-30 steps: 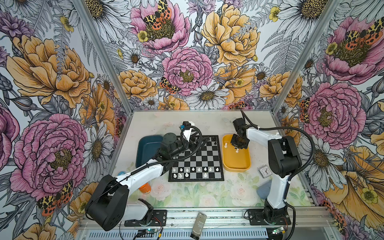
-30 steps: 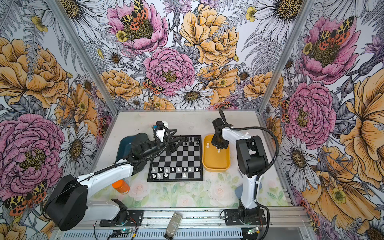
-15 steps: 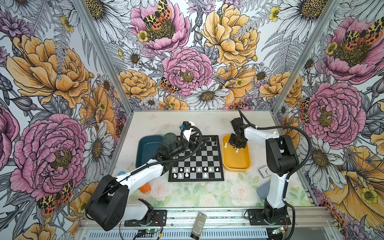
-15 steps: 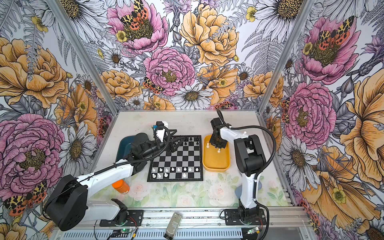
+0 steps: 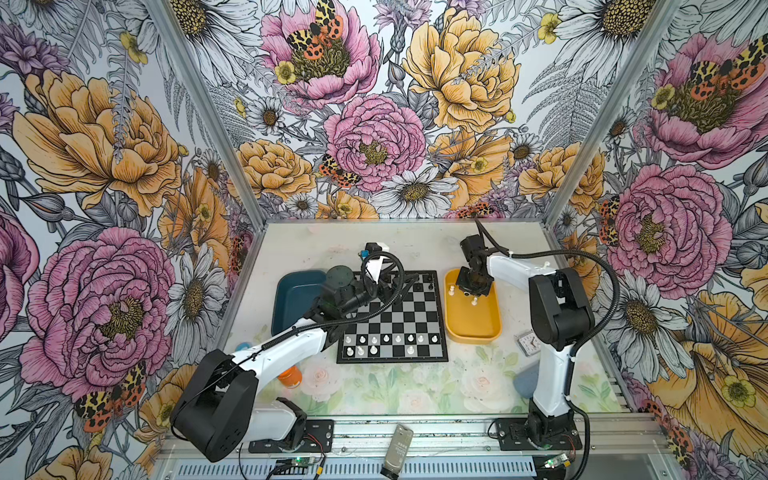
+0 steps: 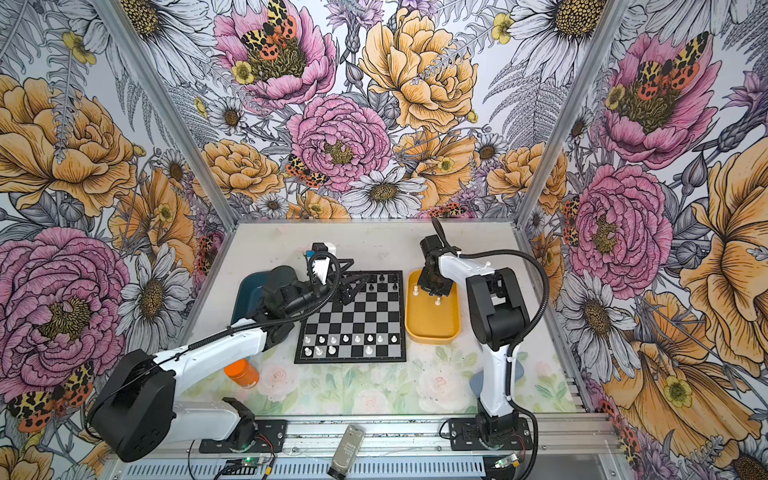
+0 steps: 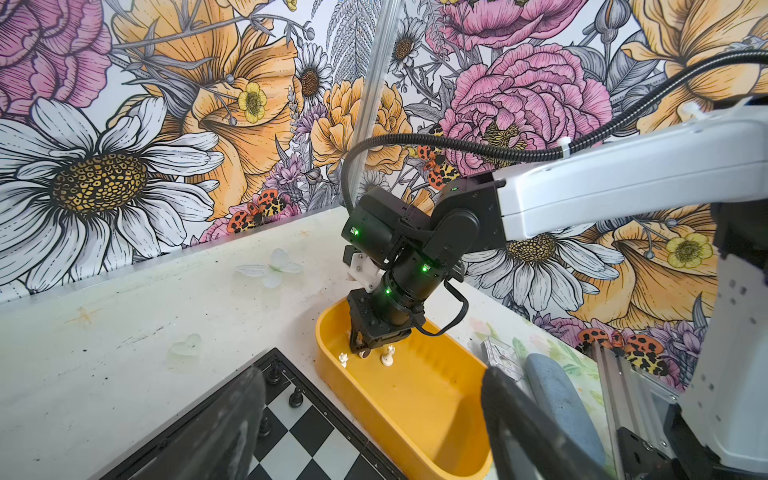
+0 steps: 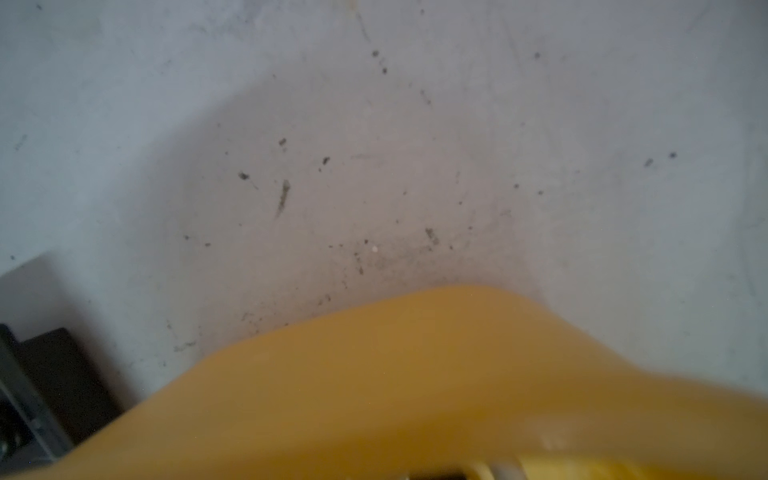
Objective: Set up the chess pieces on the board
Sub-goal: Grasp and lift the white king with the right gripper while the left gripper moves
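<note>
My left arm stretches forward, and my left gripper [image 5: 395, 284] hovers over the far left corner of the board [image 5: 399, 322], fingers [image 7: 519, 424] spread wide. My right gripper [image 7: 368, 348] points straight down just beside the board's far right corner, its jaw gap hidden.

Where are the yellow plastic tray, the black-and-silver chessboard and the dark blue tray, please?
Yellow plastic tray [image 5: 474, 322]: a top view, bare floor.
Black-and-silver chessboard [image 5: 400, 308]: a top view, empty middle square.
Dark blue tray [image 5: 293, 297]: a top view, bare floor.
</note>
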Available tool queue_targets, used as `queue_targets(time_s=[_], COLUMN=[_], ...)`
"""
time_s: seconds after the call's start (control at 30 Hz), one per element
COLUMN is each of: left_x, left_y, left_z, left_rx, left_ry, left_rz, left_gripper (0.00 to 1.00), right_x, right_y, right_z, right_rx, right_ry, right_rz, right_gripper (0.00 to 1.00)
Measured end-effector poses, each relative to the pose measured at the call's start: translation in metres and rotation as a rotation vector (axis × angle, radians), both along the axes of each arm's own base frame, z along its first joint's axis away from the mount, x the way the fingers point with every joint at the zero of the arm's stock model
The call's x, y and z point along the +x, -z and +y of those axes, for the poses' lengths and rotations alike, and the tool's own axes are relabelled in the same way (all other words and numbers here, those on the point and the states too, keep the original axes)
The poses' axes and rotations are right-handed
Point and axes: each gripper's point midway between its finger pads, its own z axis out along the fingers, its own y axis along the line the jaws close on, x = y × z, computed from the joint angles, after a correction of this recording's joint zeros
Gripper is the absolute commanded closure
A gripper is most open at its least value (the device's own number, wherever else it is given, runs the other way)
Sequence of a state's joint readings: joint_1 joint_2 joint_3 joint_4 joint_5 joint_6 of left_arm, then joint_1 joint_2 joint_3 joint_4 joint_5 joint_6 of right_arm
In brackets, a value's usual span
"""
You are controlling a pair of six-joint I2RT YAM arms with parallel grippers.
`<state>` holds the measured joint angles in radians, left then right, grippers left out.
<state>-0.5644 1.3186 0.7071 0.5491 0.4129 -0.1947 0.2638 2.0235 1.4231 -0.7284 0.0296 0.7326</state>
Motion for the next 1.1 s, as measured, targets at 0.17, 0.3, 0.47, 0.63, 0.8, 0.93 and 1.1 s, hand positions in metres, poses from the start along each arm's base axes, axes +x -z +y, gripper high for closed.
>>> queue_targets(time_s=[0.17,0.3,0.47,0.63,0.8,0.93,1.1], left_x=[0.0,0.0,0.0,0.0,0.0,0.0,0.0], left_y=[0.0,0.0,0.0,0.0,0.001,0.004,-0.006], left_z=[0.0,0.0,0.0,0.0,0.0,0.0,0.0], left_rx=[0.0,0.0,0.0,0.0,0.003,0.012,0.013], left_ry=[0.0,0.0,0.0,0.0,0.0,0.0,-0.001], left_rz=[0.0,0.0,0.0,0.0,0.004,0.019,0.029], left_gripper=[0.17,0.17,0.17,0.17,0.17,0.18,0.19], right_x=[0.001,0.001,0.001,0.001,-0.001,-0.004,-0.01], right_y=[0.0,0.0,0.0,-0.002,-0.01,-0.031,-0.069], right_z=[0.001,0.001,0.002,0.002,0.003,0.005,0.008], right_rx=[-0.003,-0.003,-0.003,-0.007,-0.012,-0.011,-0.003], right_ry=[-0.015,-0.02,-0.026,-0.042,-0.074,-0.108,-0.149], right_rz=[-0.002,-0.003,-0.005,-0.009,-0.016,-0.06,-0.144], right_gripper=[0.87,0.98,1.0,1.0,1.0,1.0,1.0])
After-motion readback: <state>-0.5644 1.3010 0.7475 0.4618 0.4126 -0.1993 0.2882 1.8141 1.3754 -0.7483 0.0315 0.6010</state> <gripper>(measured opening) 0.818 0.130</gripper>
